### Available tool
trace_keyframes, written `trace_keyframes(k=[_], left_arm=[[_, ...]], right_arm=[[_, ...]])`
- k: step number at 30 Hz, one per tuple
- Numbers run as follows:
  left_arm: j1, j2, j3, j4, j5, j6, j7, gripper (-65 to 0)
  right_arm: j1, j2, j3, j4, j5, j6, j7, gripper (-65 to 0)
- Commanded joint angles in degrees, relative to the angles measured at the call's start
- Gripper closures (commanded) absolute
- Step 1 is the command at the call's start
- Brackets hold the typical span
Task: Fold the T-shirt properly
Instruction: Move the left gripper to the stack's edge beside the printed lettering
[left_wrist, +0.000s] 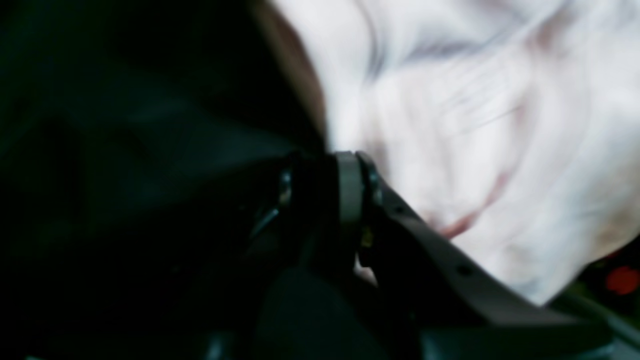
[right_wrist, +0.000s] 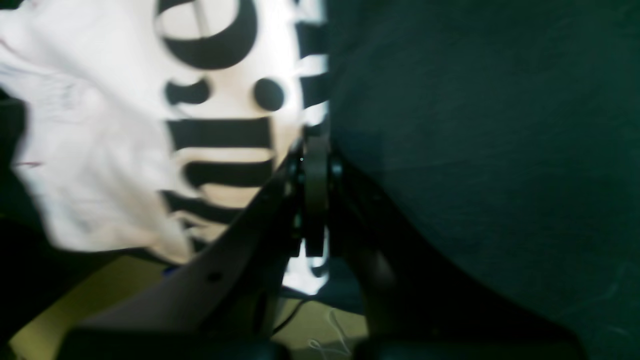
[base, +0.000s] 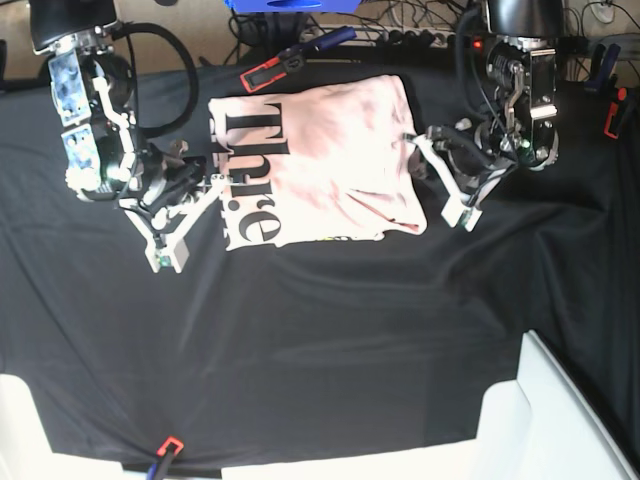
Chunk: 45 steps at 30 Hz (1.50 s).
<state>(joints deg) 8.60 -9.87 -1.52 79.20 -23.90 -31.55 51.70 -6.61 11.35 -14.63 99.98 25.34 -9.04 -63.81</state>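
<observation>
The pale pink T-shirt lies folded over on the black cloth at the back middle, with big black letters along its left part. My right gripper is at the shirt's left edge. In the right wrist view its jaws are shut on that printed edge of the T-shirt. My left gripper is at the shirt's right edge. The left wrist view is blurred. There the left gripper is pressed together at the border of the plain fabric of the T-shirt, and a bit of pale cloth shows between the fingers.
A black table cloth covers the table. Red and black clamps hold it at the back edge, another at the far right and an orange one at the front. White bins stand at the front right.
</observation>
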Motion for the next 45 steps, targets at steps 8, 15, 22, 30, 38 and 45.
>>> trace_keyframes(k=[8, 15, 22, 30, 38, 45], left_arm=[[2.2, -1.5, -8.4, 12.3, -0.8, -0.3, 0.1, -10.1], [7.5, -2.2, -14.4, 19.0, -0.3, -0.4, 4.8, -11.4], [12.1, -4.8, -12.7, 17.5, -1.2, -0.8, 4.8, -56.1], [8.6, -4.7, -13.0, 7.0, -14.8, -0.7, 4.9, -65.0], [5.9, -4.3, -4.1, 6.1, -23.4, -0.7, 4.9, -60.5], [2.1, -4.2, -0.7, -3.2, -27.0, -0.7, 4.8, -60.5]], right_arm=[[0.0, 0.0, 0.7, 2.4, 0.1, 0.0, 0.9, -0.4], [0.0, 0.0, 0.6, 2.2, 0.2, 0.3, 2.9, -18.1], [0.0, 0.5, 0.6, 1.9, 0.2, 0.4, 3.2, -43.2], [-0.4, 0.6, 0.6, 1.9, 0.1, 0.4, 3.2, -45.0], [-1.8, 0.6, 0.6, 1.9, -0.1, 0.4, 3.3, -44.8], [-3.1, 0.6, 0.5, 1.9, -0.2, 0.4, 3.5, -44.8]])
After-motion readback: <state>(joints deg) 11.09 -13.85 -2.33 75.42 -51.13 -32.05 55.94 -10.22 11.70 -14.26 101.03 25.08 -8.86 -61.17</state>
